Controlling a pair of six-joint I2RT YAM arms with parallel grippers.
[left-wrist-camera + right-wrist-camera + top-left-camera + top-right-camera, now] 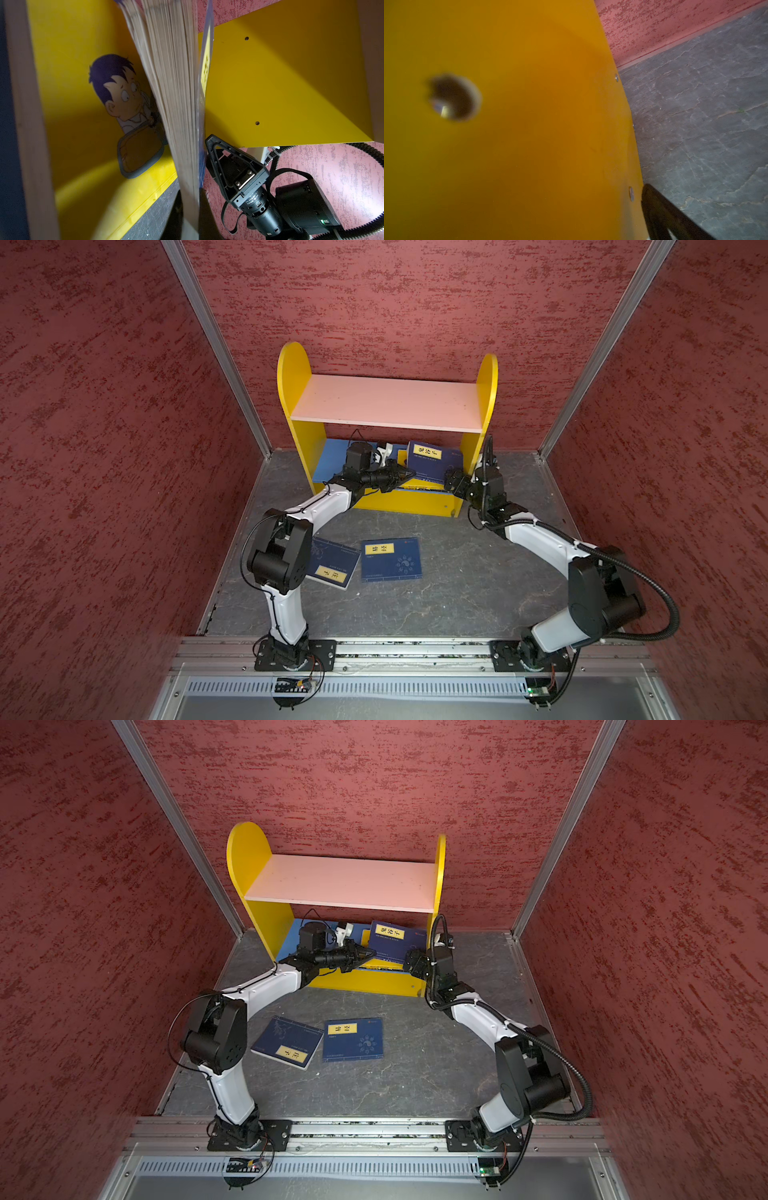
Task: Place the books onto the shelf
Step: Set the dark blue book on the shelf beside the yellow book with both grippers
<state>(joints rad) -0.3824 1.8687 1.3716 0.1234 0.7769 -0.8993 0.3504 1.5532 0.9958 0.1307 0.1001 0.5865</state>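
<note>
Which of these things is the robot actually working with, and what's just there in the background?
Part of the job:
small yellow-sided shelf with pink and blue boards; navy paperback clamped in the left gripper; yellow cartoon-man paperback in the lower tier; two navy paperbacks flat on the grey floor.

Just there:
silver mounting rail; slotted grey cable duct; black ribbed cable hose.

Your two top views hang high at the front, aimed down and forward at the shelf by the back wall, so they see nearly the same scene. Left wrist cam's jammed against a navy book inside the shelf. Right wrist's pressed to its yellow side panel from outside, and both wrist cams catch that panel.
</note>
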